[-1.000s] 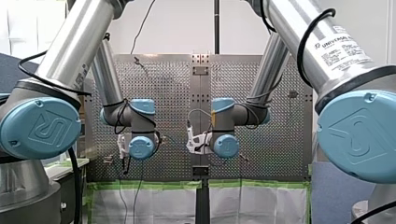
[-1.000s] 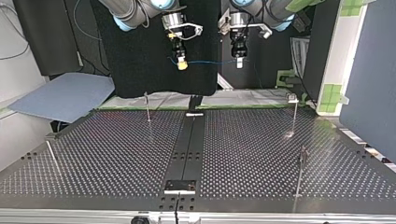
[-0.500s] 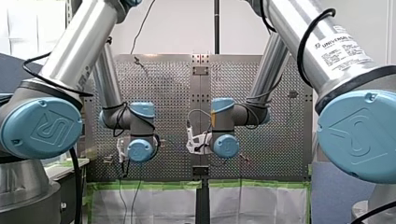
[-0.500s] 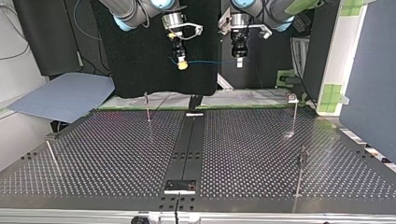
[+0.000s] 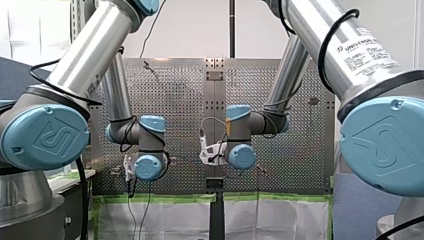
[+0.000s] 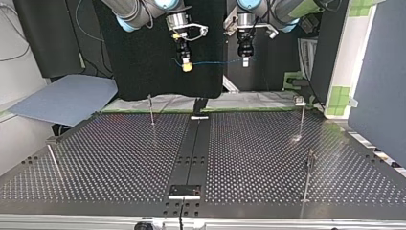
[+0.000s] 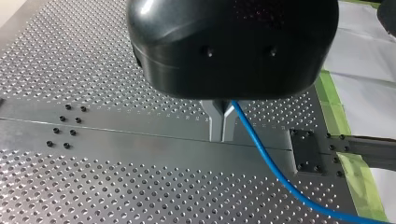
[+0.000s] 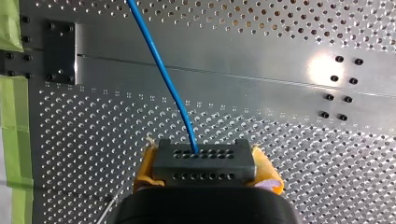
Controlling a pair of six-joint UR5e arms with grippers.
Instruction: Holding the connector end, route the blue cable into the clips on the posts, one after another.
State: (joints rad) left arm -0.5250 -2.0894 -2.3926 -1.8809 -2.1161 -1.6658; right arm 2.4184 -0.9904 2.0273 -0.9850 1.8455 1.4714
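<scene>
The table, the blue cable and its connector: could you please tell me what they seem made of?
The table looks metal, probably aluminium: dull grey, glare spot; the blue cable, smooth, likely plastic jacket, curving; the connector, matt black, probably moulded plastic.

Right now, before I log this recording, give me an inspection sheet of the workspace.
Surface: grey perforated metal table, dark centre strip.
Job's things: thin blue cable strung in the air between both pincers, in no clip; black perforated connector block; thin metal posts standing without cable.
Clutter: nothing seen.
Grippers: right pincer, yellow pads, shut on the connector; left pincer, metal fingers, shut on the cable.
Cables: black hose looped on my right arm.
Surroundings: blue-grey sheet beside the table; green tape edging.
</scene>
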